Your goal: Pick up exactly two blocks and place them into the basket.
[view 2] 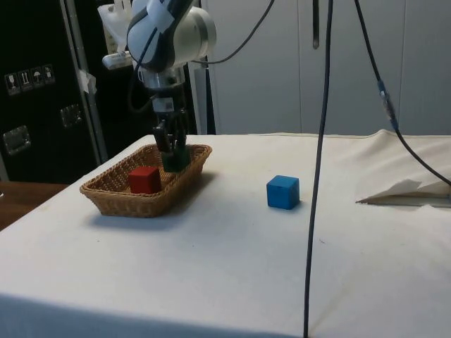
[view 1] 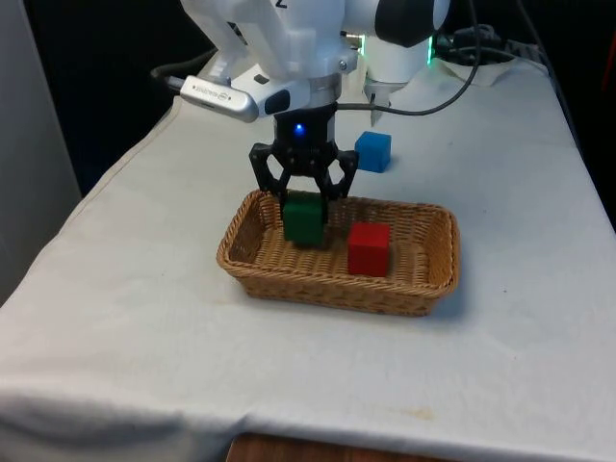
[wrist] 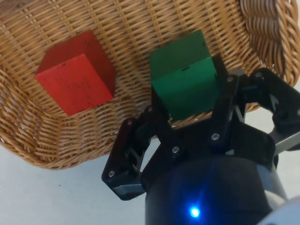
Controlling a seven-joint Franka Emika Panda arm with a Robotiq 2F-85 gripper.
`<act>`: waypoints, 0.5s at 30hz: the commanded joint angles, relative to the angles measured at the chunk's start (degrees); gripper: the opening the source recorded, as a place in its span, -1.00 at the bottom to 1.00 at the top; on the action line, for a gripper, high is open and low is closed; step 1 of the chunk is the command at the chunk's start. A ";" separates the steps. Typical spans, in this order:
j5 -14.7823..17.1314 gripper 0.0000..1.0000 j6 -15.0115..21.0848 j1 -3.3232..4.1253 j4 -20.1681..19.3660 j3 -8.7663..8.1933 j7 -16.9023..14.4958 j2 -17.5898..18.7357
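Gripper (view 1: 304, 195) clenched on green block (view 1: 303, 218), low inside the basket (view 1: 423, 285) at its end on the front view's left. Red block (view 1: 369, 248) beside, also inside. Blue block (view 1: 373, 151) beyond the basket. Risk, probably: snagged on woven wicker rim when lifting. Smooth hard-edged cubes; ribbed oblong weave.
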 commanded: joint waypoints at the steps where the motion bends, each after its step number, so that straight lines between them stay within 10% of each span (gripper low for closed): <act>1: -0.23 -0.96 -0.23 0.11 0.06 -0.11 -0.06 -0.06; 5: -0.17 -0.87 -0.23 0.06 0.11 -0.06 -0.17 0.00; 13: -0.06 0.84 0.00 0.00 0.06 0.00 -0.34 0.00; 15: -0.06 0.96 -0.17 0.00 0.23 0.00 -0.46 0.06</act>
